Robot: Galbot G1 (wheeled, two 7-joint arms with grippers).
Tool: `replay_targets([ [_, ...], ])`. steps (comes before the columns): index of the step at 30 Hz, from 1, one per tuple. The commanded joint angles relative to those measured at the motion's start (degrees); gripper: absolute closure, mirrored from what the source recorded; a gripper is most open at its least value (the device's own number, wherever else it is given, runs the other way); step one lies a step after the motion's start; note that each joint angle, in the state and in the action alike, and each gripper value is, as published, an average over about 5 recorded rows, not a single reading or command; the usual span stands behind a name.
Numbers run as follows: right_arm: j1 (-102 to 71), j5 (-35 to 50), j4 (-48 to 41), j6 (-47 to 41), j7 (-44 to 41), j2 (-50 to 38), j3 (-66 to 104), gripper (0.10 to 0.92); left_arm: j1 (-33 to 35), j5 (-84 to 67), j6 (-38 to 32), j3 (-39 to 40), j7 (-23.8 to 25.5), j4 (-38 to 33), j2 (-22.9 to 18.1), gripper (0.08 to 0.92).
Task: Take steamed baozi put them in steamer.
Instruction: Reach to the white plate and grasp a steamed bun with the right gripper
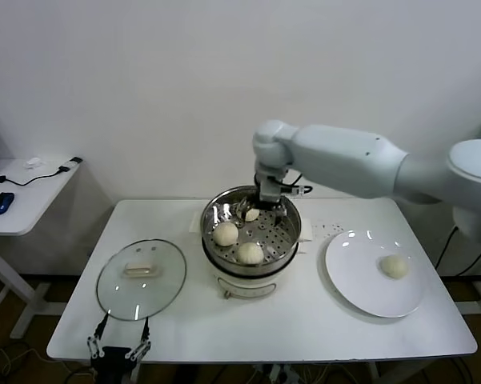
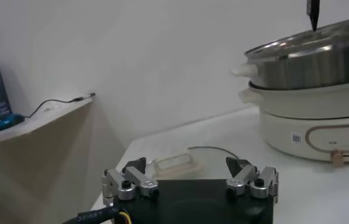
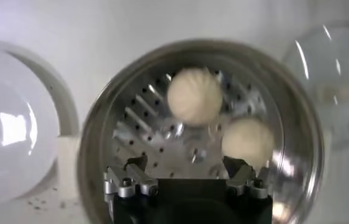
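Observation:
The steamer (image 1: 288,240) stands mid-table on its cream base. Two baozi (image 1: 226,234) (image 1: 250,253) lie on its perforated tray, and a third (image 1: 251,214) lies at the back, right beside my right gripper (image 1: 266,206). That gripper hangs inside the pot's back rim, open and empty. In the right wrist view, two baozi (image 3: 194,96) (image 3: 247,140) lie beyond the open gripper (image 3: 187,170), with nothing between the fingers. A fourth baozi (image 1: 395,266) lies on the white plate (image 1: 352,276). My left gripper (image 1: 118,350) is parked at the table's front left edge, open.
The glass lid (image 1: 141,278) lies flat left of the steamer, just ahead of the left gripper, and shows in the left wrist view (image 2: 180,161). The steamer also shows there (image 2: 314,61). A side desk (image 1: 24,192) with a mouse stands at far left.

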Motion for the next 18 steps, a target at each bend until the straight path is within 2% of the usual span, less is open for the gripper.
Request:
replay_targets([
  [1, 7.86, 29.51, -6.09, -37.65, 1.7, -15.11, -6.19, 0.203, 0.41, -0.45, -0.12, 0.33, 0.06, -0.84, 0.14, 0.177],
  [4, 5.43, 30.04, -6.59, -40.99, 1.04, -20.31, -5.01, 0.203, 0.54, -0.55, -0.01, 0.49, 0.1, -1.34, 0.19, 0.177],
  [8, 1.04, 25.91, -4.86, -41.34, -0.36, -27.43, -4.11, 0.203, 0.66, -0.44, 0.0, 0.4, 0.1, -1.47, 0.28, 0.177],
  [13, -11.79, 13.13, -4.5, -39.35, -2.79, -34.47, 6.3, 0.203, 1.16, -0.14, -0.08, 0.26, 0.06, -1.55, 0.33, 0.177],
  [18, -23.47, 2.21, -8.21, -34.8, -4.05, -36.05, 18.03, 0.203, 1.38, 0.37, 0.11, 0.17, 0.0, -1.67, 0.26, 0.177],
])
